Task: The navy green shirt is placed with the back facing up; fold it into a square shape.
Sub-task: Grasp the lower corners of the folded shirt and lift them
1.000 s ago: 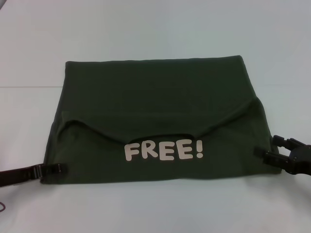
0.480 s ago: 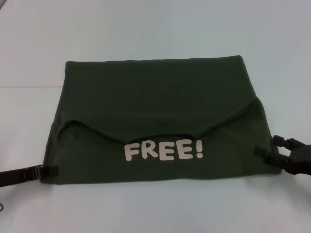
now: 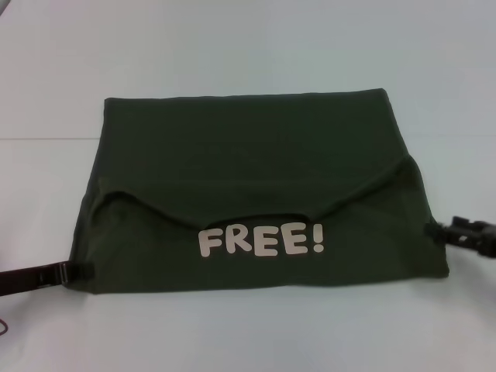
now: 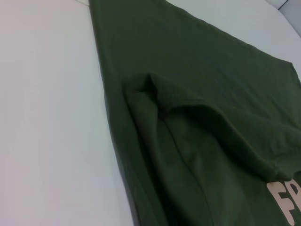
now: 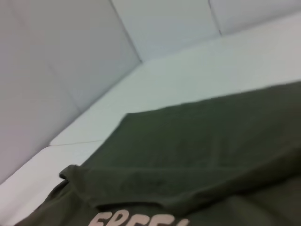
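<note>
The navy green shirt lies folded on the white table as a wide rectangle. Its far part is plain. A curved folded flap crosses the middle, and white letters reading "FREE!" show on the near layer. My left gripper sits low at the shirt's near-left corner, touching its edge. At the near part of the right edge, my right gripper is just beside the cloth. The left wrist view shows the shirt with its raised fold, and the right wrist view shows the shirt from low down.
The white table stretches on all sides of the shirt. Pale wall panels rise at the table's far side in the right wrist view. A thin cable lies at the near left edge.
The left gripper has closed at the shirt's near-left corner. The right gripper has pulled away to the right and slightly farther back. The shirt has not moved.
</note>
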Robot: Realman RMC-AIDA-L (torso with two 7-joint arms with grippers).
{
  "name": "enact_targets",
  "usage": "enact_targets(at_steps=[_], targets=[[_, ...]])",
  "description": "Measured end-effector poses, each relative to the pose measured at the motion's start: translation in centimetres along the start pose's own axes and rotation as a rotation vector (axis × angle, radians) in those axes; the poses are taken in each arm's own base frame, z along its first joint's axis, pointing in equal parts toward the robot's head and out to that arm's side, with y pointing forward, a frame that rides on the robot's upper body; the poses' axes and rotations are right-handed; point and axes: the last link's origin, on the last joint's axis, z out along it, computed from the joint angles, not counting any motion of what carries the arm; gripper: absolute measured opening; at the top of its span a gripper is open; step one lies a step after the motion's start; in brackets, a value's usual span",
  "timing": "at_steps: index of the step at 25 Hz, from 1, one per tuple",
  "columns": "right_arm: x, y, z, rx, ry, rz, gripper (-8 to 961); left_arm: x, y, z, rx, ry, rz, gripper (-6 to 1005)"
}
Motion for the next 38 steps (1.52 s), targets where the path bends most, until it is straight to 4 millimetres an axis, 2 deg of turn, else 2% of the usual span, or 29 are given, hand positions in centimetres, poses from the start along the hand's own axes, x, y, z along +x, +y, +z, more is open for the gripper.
enact_targets(at_steps=[6,9,14,17,21,29,38], targets=[[-5.1,-1.2,-1.3,0.106,0.18,0.256,945,0.1,0.0,-0.1,-0.006,-0.003,0.006,25],[-6.9,-1.1,-0.4,0.162,0.289,0.337,944,0.0,0.1,-0.2,-0.016,-0.008,0.011,26],[-8.5,-0.2,2.2,0.235,0.409,0.316,944,0.0,0.2,-0.2,-0.02,-0.01,0.021,26],[-8.6,0.3,3.3,0.259,0.46,0.299,944,0.1,0.2,-0.2,-0.022,-0.01,0.024,27],[-7.9,0.2,3.9,0.286,0.496,0.297,944,0.2,0.2,-0.2,-0.021,-0.009,0.031,27],[-6.1,-0.4,4.6,0.305,0.486,0.324,941,0.6,0.5,-0.1,-0.026,-0.007,0.047,28],[-5.2,0.5,6.3,0.291,0.481,0.31,908,0.6,0.5,0.1,-0.024,-0.005,0.046,29]])
